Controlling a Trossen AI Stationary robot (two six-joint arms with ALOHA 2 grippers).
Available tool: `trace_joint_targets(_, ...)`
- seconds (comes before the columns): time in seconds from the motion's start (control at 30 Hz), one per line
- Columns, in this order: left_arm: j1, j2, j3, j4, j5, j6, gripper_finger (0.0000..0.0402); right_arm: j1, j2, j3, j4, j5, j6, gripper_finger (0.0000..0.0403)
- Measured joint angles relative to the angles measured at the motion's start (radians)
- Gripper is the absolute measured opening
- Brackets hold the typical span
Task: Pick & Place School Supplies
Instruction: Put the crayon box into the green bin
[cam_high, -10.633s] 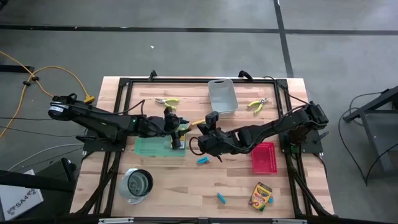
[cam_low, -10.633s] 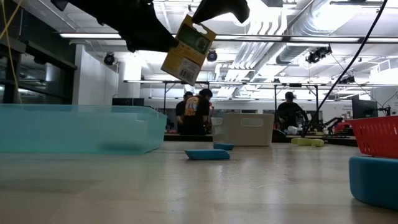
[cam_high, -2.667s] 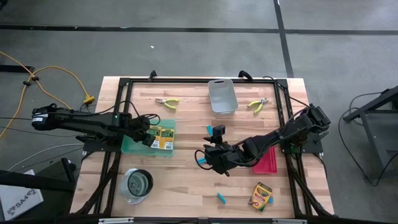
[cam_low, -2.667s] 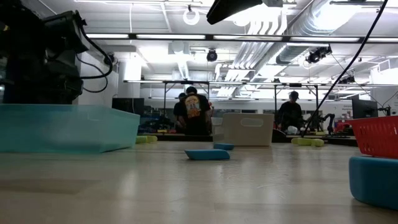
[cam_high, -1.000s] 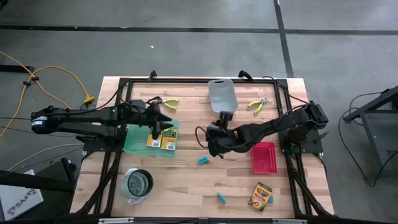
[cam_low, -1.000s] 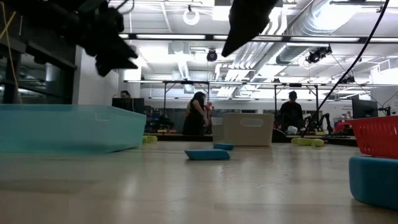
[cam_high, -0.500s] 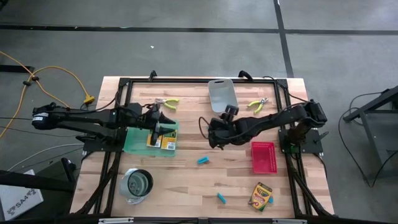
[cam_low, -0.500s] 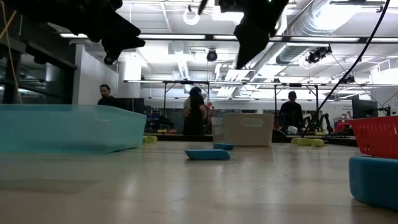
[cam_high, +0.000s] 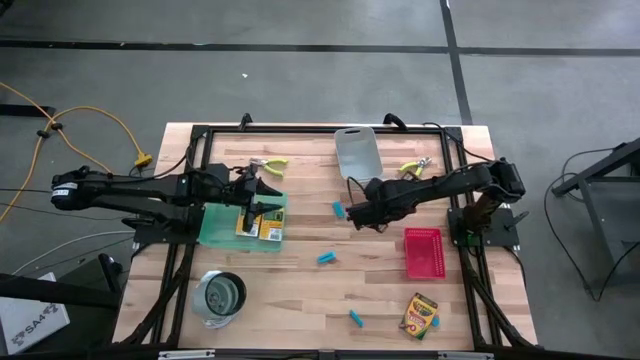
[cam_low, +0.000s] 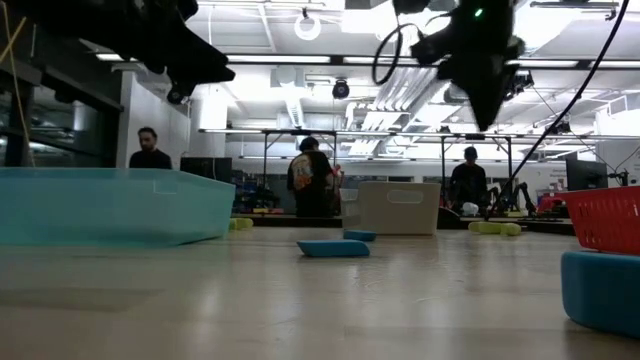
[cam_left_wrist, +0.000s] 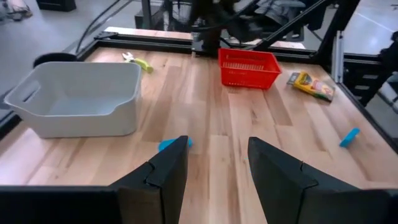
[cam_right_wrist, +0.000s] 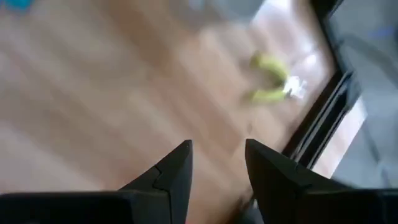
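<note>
The wooden table (cam_high: 300, 290) is shown from above, framed by a black rail, with concrete floor around it; in the low view a lit workshop with several people lies beyond. The left arm reaches across the green container (cam_high: 225, 232), in which two crayon boxes (cam_high: 258, 222) lie side by side; the left gripper (cam_high: 258, 196) hangs high above them, fingers apart and empty, as the left wrist view confirms. The right arm extends toward mid-table, and the right gripper (cam_high: 358, 215) sits near the grey bin (cam_high: 357, 152), fingers apart with nothing between them. The red tray (cam_high: 423, 252) stands nearer the right edge, a third crayon box (cam_high: 420, 313) below it, and a metal cup (cam_high: 221, 294) at the lower left.

Two plier tools remain at the far edge: one (cam_high: 268, 163) left of the bin, one (cam_high: 414, 169) right of it. Three blue blocks (cam_high: 338, 209) are scattered on bare wood.

The right wrist view only passes over the right-hand pliers (cam_right_wrist: 271, 77), so the third crayon box is judged the likely target. The grasp is best taken across the box, with the fingers squared to it before descent.
</note>
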Motion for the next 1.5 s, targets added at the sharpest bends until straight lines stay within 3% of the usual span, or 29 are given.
trace_joint_targets(0.2, 0.041, 0.000, 0.000, 0.019, -0.001, 0.000, 0.0163, 0.077, -0.074, 0.000, 0.000, -0.212, 0.107, 0.0140)
trace_joint_targets(0.4, 0.048, 0.000, 0.000, 0.029, 0.002, -0.009, 0.0163, 0.213, -0.167, 0.001, 0.032, -0.298, 0.332, 0.0140)
trace_joint_targets(0.77, 0.043, 0.000, 0.000, 0.095, 0.260, -0.099, 0.0163, 0.481, -0.151, 0.000, 0.200, -0.344, 0.758, 0.0140)
trace_joint_targets(1.03, 0.007, 0.008, 0.000, 0.073, 0.272, -0.139, 0.0163, 0.657, -0.092, 0.000, 0.262, -0.364, 1.106, 0.0140)
trace_joint_targets(1.27, -0.036, 0.035, 0.000, 0.091, 0.271, -0.143, 0.0163, 0.703, -0.051, 0.000, 0.312, -0.365, 1.102, 0.0140)
trace_joint_targets(1.5, -0.068, 0.061, 0.000, 0.088, 0.271, -0.188, 0.0163, 0.707, -0.022, 0.000, 0.386, -0.445, 1.174, 0.0140)
